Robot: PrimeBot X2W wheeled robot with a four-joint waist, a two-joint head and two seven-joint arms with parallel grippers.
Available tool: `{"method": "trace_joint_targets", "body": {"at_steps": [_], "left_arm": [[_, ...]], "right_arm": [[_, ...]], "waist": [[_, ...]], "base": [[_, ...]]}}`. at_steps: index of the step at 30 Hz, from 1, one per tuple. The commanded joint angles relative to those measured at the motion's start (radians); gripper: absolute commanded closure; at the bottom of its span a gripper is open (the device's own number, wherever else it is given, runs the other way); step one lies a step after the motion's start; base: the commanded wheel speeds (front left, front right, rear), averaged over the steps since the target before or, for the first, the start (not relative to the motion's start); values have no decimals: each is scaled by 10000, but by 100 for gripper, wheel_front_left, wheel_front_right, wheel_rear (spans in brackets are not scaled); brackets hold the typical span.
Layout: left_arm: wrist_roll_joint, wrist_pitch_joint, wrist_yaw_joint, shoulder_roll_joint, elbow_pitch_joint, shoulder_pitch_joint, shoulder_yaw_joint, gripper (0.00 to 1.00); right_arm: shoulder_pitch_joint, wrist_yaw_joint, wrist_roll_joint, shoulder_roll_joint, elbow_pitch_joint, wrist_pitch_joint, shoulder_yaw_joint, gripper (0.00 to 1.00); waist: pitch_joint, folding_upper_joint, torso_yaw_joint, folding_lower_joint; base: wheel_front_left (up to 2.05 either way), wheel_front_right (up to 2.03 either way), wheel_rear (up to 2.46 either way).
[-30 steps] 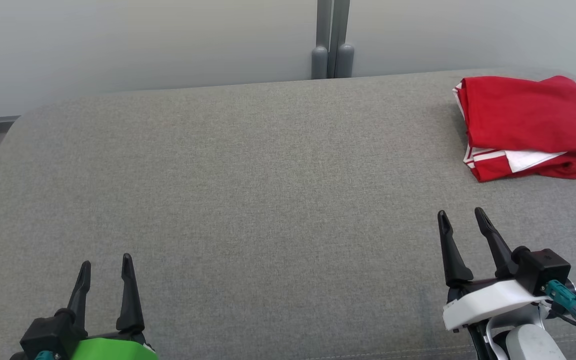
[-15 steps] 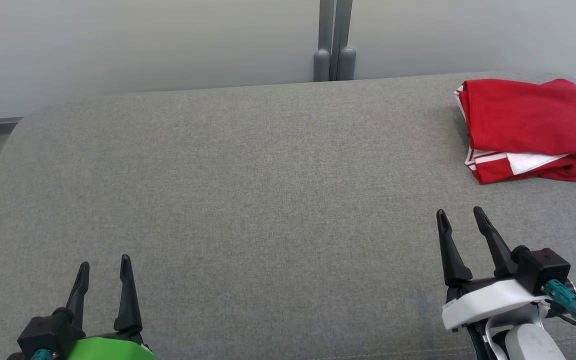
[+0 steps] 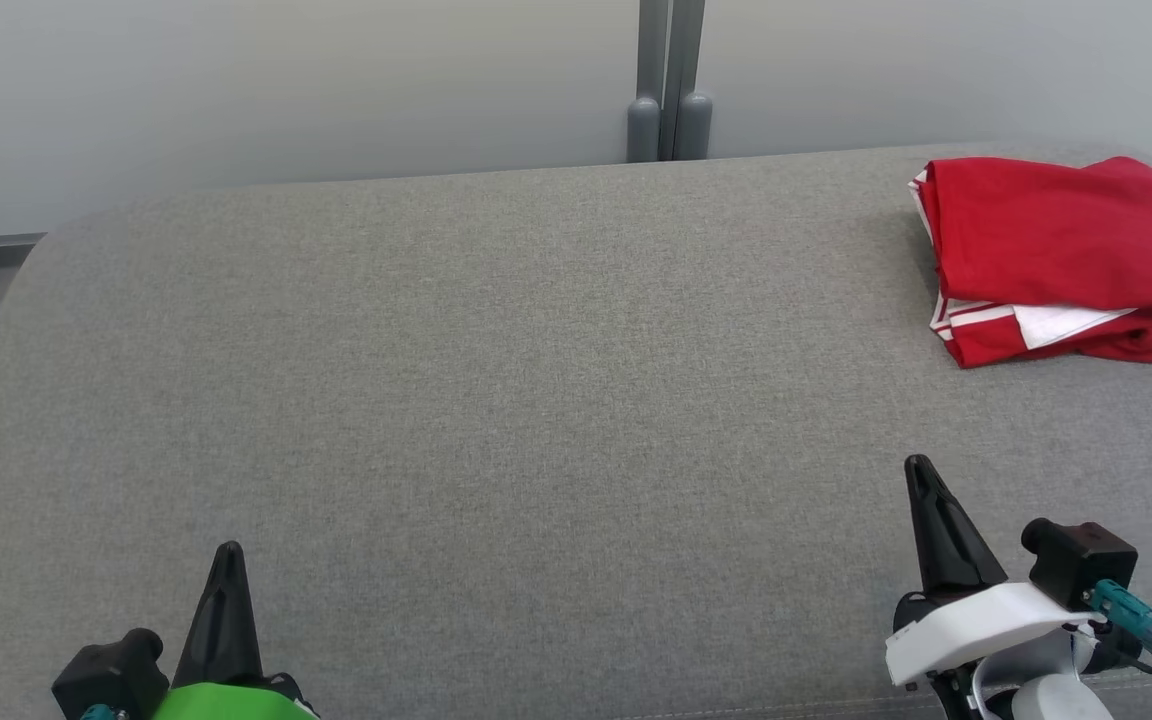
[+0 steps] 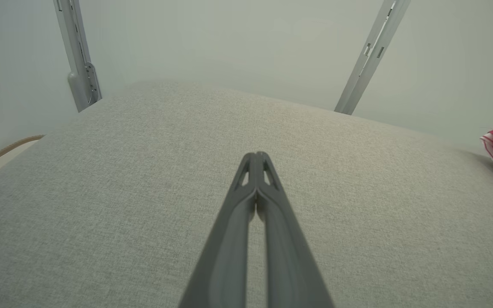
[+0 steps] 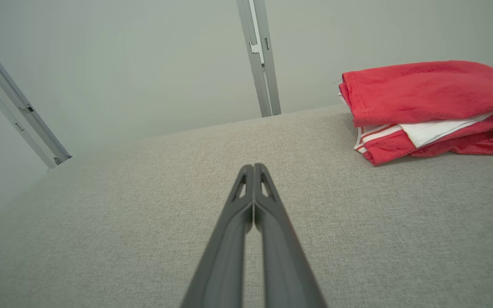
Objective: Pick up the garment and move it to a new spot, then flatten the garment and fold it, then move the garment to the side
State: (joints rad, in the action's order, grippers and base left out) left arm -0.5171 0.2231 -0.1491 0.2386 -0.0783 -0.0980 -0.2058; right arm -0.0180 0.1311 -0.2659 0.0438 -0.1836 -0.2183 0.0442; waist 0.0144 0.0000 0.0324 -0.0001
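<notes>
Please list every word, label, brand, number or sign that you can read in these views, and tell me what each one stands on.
None: there is no readable word, number, label or sign here.
The red garment has white stripes and a white panel, but no lettering shows on them.
The grey cushion, the grey post, the left gripper and the right gripper bear no visible marking.

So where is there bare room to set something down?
The surface is bare from its left edge across to the garment, and between the left gripper and right gripper. The far right corner is crowded.
</notes>
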Motion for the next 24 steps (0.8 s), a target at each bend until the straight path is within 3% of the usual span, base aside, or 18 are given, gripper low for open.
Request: {"method": "trace_joint_targets", "body": {"at_steps": [1,24], "left_arm": [[-466,-57,107,13,103,115,103,100],[-3615,-580,904,-537,-328,677,462,100]], "right_arm": [[-113,0,-610,72,159,130,-104,100],[-172,-1,-4708,374,74,1212,-713,100]], "waist": [[-2,0,-6,1],[-28,0,-67,1]], "base": [[0,0,0],[0,0,0]]}}
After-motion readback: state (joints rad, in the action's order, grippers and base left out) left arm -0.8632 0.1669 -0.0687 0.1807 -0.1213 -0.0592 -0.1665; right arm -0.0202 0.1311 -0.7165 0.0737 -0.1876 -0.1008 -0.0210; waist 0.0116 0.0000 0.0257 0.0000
